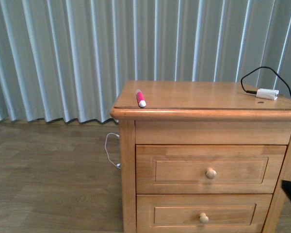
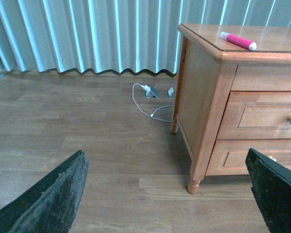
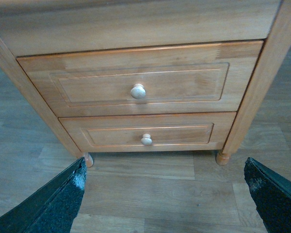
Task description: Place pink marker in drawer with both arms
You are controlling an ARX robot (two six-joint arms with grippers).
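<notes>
**Kid:** Where is the pink marker (image 1: 140, 98) lying?

**Me:** It is lying on top of the nightstand (image 1: 208, 94), near the front left corner. Its white end is pointing at the front edge. Nothing is touching it.

**Kid:** What are your fingers doing?

**Me:** My left gripper (image 2: 165, 154) is hanging low over the wood floor (image 2: 63, 121), off to the left side of the nightstand. Its two black fingers (image 2: 58, 194) are spreading wide and holding nothing. It is well apart from the marker. My right gripper (image 3: 165, 162) is hanging low in front of the nightstand. Its fingers are spreading wide too, and they are holding nothing.

**Kid:** Is the drawer (image 1: 174, 170) opening?

**Me:** No, it is sitting shut. Its little round knob (image 3: 137, 91) is sticking out in the middle, and my right gripper is not touching it. The lower drawer (image 1: 174, 213) is sitting shut under it.

**Kid:** Is anything else sitting up there?

**Me:** A small white plug (image 1: 267, 93) with a black cable is lying at the right side of the top, well apart from the marker. A thin white cord (image 2: 145, 104) is curling on the floor beside the nightstand. A pale curtain (image 1: 63, 58) is hanging behind it all.
</notes>
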